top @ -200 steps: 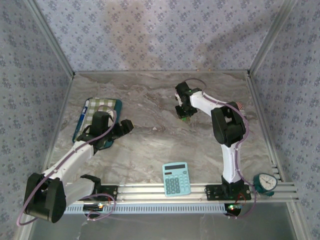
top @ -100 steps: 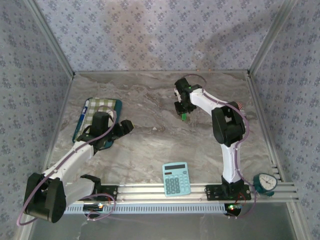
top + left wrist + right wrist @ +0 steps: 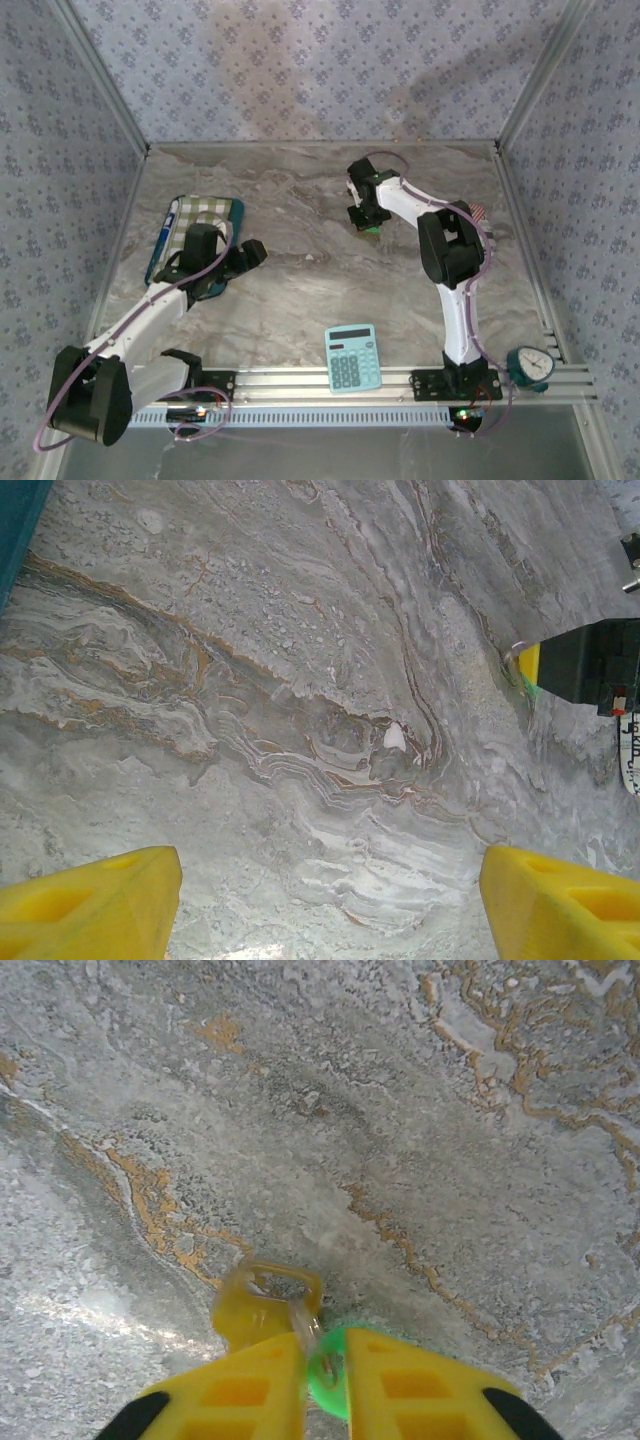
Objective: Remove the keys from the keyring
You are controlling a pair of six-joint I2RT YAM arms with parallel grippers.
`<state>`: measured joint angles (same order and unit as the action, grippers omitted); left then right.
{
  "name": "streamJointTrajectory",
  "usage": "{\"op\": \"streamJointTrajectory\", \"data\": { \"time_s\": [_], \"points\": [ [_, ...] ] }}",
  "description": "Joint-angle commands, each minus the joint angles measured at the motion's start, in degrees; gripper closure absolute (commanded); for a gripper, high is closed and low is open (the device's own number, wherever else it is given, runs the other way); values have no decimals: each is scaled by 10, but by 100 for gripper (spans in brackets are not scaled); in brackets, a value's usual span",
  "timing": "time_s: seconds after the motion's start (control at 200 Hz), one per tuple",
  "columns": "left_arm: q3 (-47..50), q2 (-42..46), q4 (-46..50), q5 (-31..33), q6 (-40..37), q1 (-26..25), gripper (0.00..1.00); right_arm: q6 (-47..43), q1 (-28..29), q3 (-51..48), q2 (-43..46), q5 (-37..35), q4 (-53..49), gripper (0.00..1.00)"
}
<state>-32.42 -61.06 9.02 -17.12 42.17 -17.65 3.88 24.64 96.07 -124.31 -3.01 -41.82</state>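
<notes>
In the right wrist view the keys are a bright green piece (image 3: 328, 1385) pinched between my yellow fingertips. Beside it a translucent yellow key head (image 3: 262, 1305) hangs from the thin metal keyring (image 3: 305, 1325), just above the marble. My right gripper (image 3: 325, 1375) is shut on the green piece. From above, the right gripper (image 3: 366, 218) sits mid-table toward the back, with a speck of green keys (image 3: 371, 229) under it. My left gripper (image 3: 250, 256) is open over bare marble at the left, its fingers wide apart (image 3: 330, 900) with nothing between them.
A light blue calculator (image 3: 352, 357) lies by the front rail and a teal clock (image 3: 530, 366) stands at the front right. A checked teal pouch (image 3: 200, 215) lies under the left arm. Metal frame posts and patterned walls close in the table.
The right gripper's jaws closed on the green piece, shifting slightly toward the back. The left arm has not moved.
</notes>
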Motion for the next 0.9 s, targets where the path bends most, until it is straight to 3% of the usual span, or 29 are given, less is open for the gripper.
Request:
{"op": "streamJointTrajectory", "data": {
  "time_s": [0.0,0.09,0.33,0.895],
  "points": [
    [10,14,-1,6,7,-3,21,3,-1,14,4,5,-20,90],
    [10,15,-2,5,8,-3,21,4,-1,15,12,8,-26,100],
    [-1,17,-2,4,4,-16,21,8,12,10,64,2,-37,100],
    [-57,35,-62,61,-61,-158,33,95,78,14,242,68,-83,100]
  ]
}}
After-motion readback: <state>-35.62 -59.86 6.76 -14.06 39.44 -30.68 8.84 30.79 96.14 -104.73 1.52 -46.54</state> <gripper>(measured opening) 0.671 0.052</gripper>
